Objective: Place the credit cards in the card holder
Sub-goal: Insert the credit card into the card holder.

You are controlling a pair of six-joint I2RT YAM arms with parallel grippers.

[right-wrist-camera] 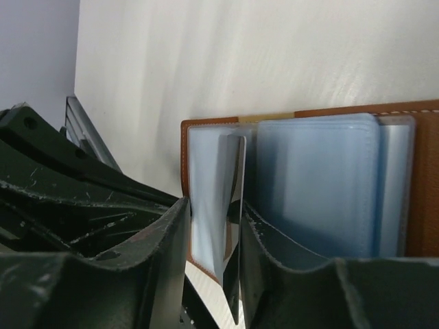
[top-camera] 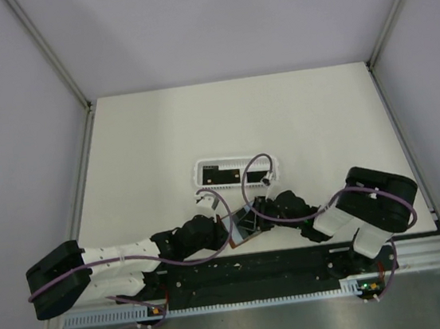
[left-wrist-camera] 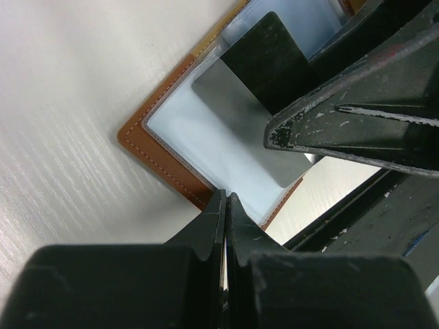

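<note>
The brown card holder [top-camera: 245, 224] lies open between my two grippers, its bluish pockets [right-wrist-camera: 322, 185] facing up. One black credit card [right-wrist-camera: 230, 295] stands edge-on, its far end tucked into a clear pocket of the holder [left-wrist-camera: 171, 137]. My right gripper [right-wrist-camera: 215, 205] is open around that card, with a gap on the left side. In the left wrist view the card [left-wrist-camera: 267, 62] pokes out beside the right gripper's fingers [left-wrist-camera: 343, 130]. My left gripper [left-wrist-camera: 226, 199] is shut, its tips at the holder's left edge. More black cards [top-camera: 225, 176] lie in the basket.
A white slotted basket [top-camera: 237, 170] stands just behind the holder, with a purple cable [top-camera: 256, 164] looping over it. The black base rail [top-camera: 249, 269] runs along the near edge. Metal frame posts [top-camera: 84, 173] border the table on both sides.
</note>
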